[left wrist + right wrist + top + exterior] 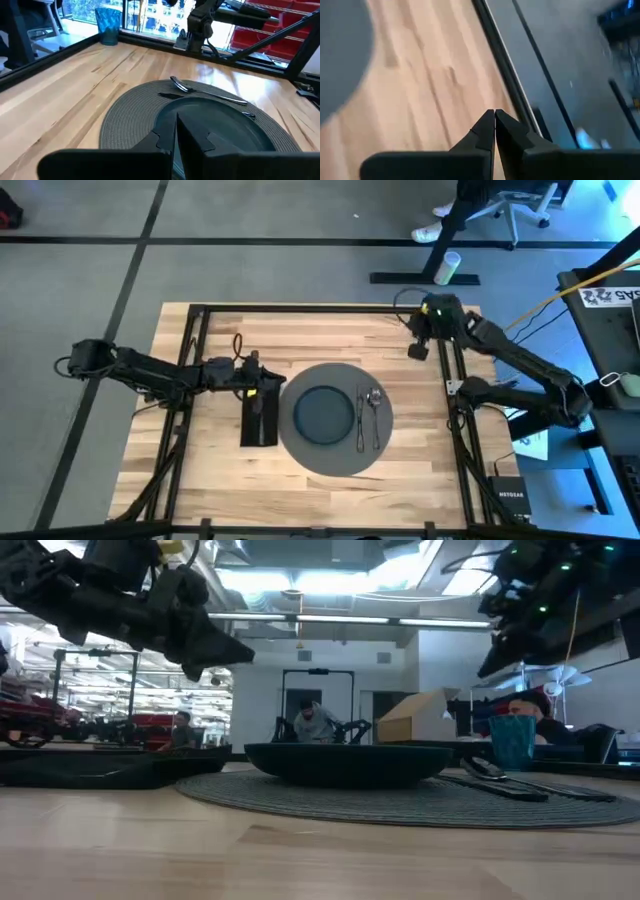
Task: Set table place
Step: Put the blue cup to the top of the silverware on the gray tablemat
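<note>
**A:** Placemat (333,420) sits in the middle of the table (210,480), and nearest the low camera it's just bare planks before the woven edge begins.

**B:** On it, the dark plate (323,413), nothing in it. Beside the plate, still on the mat, a knife (361,420) and a spoon (375,412) lying side by side.

**A:** And over on the other flank, the black napkin (259,417) flat on the table, just beside the mat's rim. Left gripper (263,388) hangs right above it, fingers (192,137) clenched together, gripping nothing.

**B:** That's where I'd worry. Closed fingers lowered onto the cloth could snag or shove the napkin crooked, maybe nudge the plate off centre.

**A:** Fair. Right gripper (418,351)?

**B:** Well back near the far right corner, above the table edge, fingers (512,135) pressed shut and empty too.

**A:** Farther still, a blue tumbler (108,25) stands at the table's far side, well apart from the setting. I can't tell whether anything's in it.

**B:** A sweeping arm could topple that cup.
</note>
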You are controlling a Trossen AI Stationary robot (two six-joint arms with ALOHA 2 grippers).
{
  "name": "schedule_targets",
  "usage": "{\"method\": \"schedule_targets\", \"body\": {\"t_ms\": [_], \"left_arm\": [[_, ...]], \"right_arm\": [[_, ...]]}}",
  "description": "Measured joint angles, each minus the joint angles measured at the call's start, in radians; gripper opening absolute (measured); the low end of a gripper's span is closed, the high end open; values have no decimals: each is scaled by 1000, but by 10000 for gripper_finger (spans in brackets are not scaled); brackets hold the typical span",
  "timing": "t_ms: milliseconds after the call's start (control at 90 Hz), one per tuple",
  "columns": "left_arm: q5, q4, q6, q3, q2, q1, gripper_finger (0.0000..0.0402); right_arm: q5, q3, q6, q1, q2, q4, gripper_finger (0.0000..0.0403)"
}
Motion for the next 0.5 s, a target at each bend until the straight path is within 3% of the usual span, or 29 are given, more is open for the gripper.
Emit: {"method": "schedule_targets", "body": {"t_ms": [300,500], "left_arm": [[0,-28,-19,0,1,0,0],[0,-31,-15,0,1,0,0]], "right_arm": [[58,238,-48,-117,291,-252,56],[159,281,-48,-162,374,-294,112]]}}
